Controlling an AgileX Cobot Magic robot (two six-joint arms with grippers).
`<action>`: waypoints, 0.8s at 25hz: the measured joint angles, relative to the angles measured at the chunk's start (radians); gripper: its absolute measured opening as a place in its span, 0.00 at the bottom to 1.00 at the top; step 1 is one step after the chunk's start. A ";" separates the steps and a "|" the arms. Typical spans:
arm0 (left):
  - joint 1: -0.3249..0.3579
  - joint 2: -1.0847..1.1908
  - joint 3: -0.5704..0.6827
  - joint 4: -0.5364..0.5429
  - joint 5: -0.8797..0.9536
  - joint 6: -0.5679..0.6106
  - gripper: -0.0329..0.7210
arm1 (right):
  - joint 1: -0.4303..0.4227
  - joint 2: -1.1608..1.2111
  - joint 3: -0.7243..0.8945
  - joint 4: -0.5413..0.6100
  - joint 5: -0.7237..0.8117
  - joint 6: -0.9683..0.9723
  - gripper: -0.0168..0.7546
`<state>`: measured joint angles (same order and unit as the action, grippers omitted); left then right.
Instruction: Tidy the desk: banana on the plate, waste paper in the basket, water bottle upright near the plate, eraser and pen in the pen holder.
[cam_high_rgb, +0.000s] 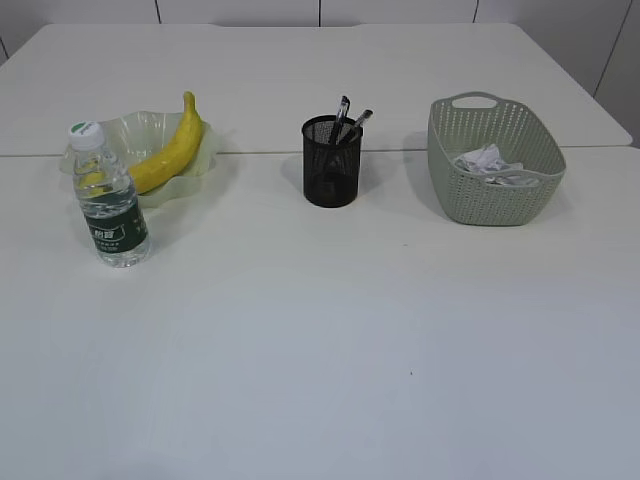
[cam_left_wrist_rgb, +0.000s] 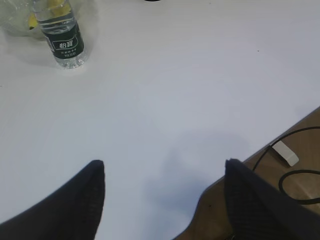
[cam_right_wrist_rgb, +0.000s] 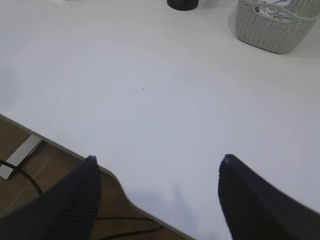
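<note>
Item: desk, near tidy. You are looking at the banana (cam_high_rgb: 170, 147) lying on the plate (cam_high_rgb: 130, 128), waste paper (cam_high_rgb: 487, 163) sitting in the basket (cam_high_rgb: 495, 190), pens (cam_high_rgb: 348, 120) standing in the pen holder (cam_high_rgb: 331, 165); the eraser cannot be seen. The water bottle (cam_high_rgb: 108, 198) is standing upright just beside the plate. Left end effector (cam_left_wrist_rgb: 165, 172) and right end effector (cam_right_wrist_rgb: 157, 167) are both hanging spread, empty, over the surface (cam_high_rgb: 330, 330) edge. Risk: a reach toward the plate could brush the light bottle over.
</note>
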<state>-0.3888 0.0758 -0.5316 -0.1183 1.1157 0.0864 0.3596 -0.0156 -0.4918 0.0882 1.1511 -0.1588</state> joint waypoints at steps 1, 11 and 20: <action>0.000 0.000 0.000 0.000 0.000 0.000 0.76 | 0.000 0.000 0.000 0.000 0.000 0.000 0.74; 0.000 0.000 0.000 -0.010 0.000 0.000 0.74 | 0.000 0.000 0.000 0.000 0.000 0.000 0.74; 0.027 0.000 0.000 -0.013 0.000 0.000 0.73 | 0.000 0.000 0.000 0.000 -0.004 0.002 0.74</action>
<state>-0.3619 0.0758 -0.5316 -0.1308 1.1157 0.0864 0.3596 -0.0156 -0.4918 0.0882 1.1474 -0.1570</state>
